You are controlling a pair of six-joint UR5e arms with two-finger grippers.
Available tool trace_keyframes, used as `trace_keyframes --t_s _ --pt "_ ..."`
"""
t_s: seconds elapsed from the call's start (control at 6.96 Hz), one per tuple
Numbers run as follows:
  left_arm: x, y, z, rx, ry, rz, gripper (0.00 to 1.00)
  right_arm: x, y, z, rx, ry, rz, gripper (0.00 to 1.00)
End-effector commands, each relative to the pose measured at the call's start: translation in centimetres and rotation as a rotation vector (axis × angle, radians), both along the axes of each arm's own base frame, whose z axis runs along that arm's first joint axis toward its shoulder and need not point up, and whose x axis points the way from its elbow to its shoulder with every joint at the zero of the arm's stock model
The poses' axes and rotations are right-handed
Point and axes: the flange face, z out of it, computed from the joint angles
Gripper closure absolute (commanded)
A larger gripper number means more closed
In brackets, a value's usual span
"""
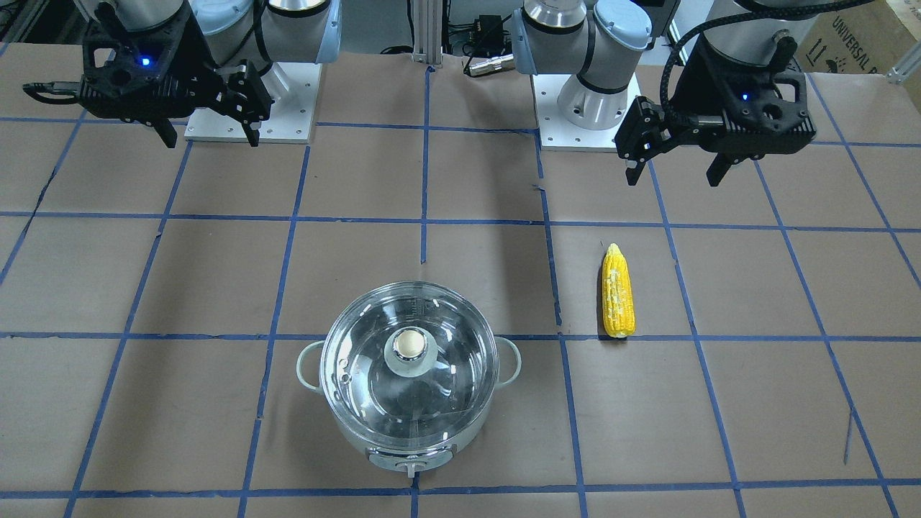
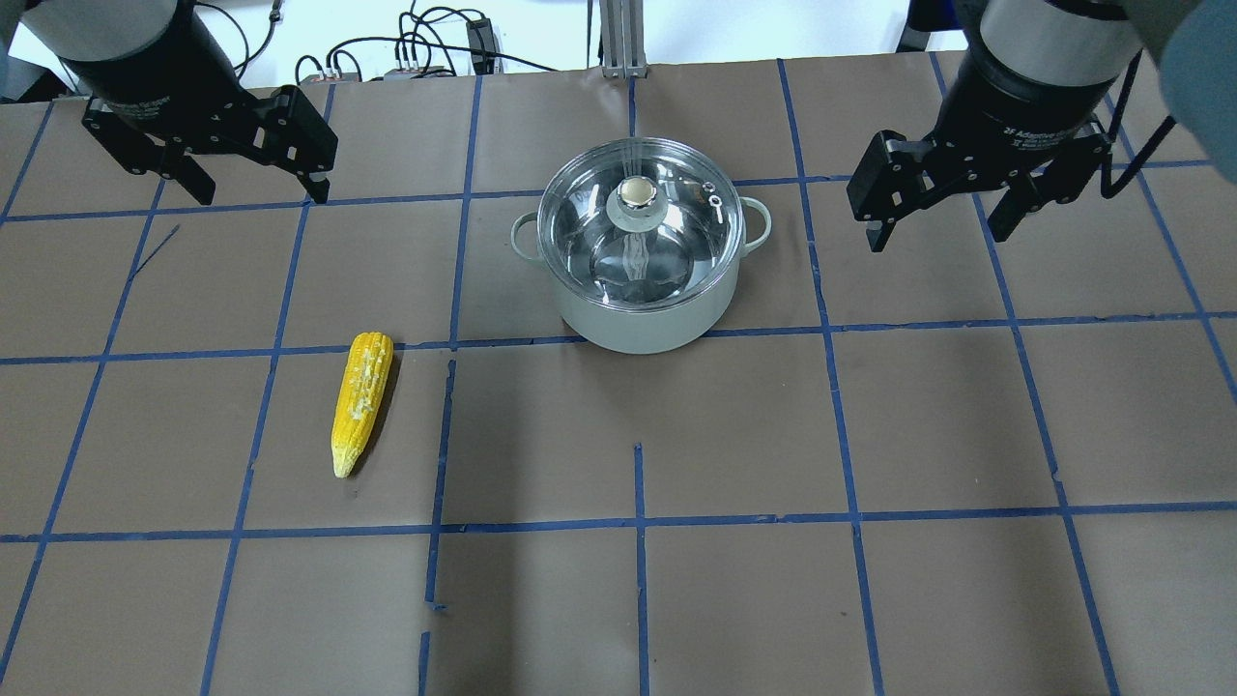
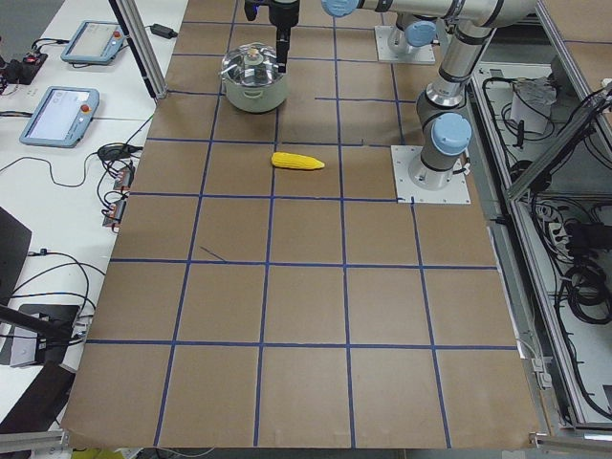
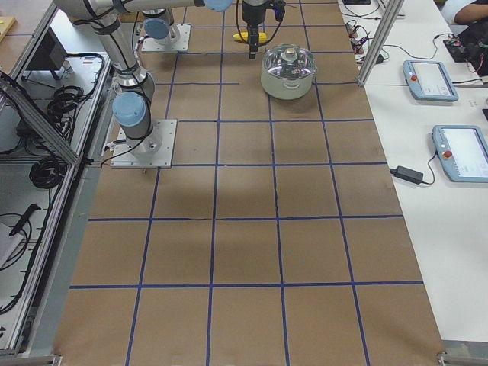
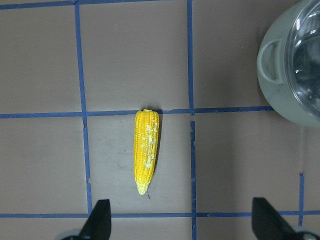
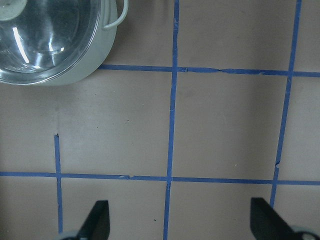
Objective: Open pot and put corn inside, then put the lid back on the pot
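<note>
The pot (image 2: 638, 324) stands at the table's middle, toward the far side, with the clear glass lid (image 2: 676, 242) closed on it and the beige-topped knob (image 2: 635, 191) in the centre. The corn (image 2: 360, 396) lies flat on the table to the pot's left, its tip pointing toward the robot. My left gripper (image 2: 261, 191) hangs open and empty, high above the corn; its wrist view shows the corn (image 5: 146, 150) below. My right gripper (image 2: 935, 237) hangs open and empty to the right of the pot; its wrist view shows the pot's edge (image 6: 75, 75).
The table is brown paper with a blue tape grid (image 2: 638, 522). The arms' white base plates (image 1: 288, 108) sit at the robot's edge. Cables (image 2: 425, 48) lie past the far edge. Teach pendants (image 3: 59, 115) lie on a side bench.
</note>
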Motion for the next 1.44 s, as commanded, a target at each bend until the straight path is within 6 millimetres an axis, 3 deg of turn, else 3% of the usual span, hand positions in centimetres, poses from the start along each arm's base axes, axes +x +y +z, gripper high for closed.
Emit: trace_keyframes --t_s 0.0,1.01,1.29 --pt "0.1 -0.1 0.0 -0.002 0.002 0.002 0.00 0.1 0.1 0.1 -0.004 0.001 0.000 0.01" --pt "0.0 -0.1 -0.2 -0.001 0.007 0.002 0.00 0.2 0.1 -0.2 -0.002 -0.001 0.001 0.01" --pt "0.0 -0.2 -0.3 -0.001 0.007 0.000 0.00 1.7 -1.2 -1.5 -0.009 -0.014 -0.002 0.01"
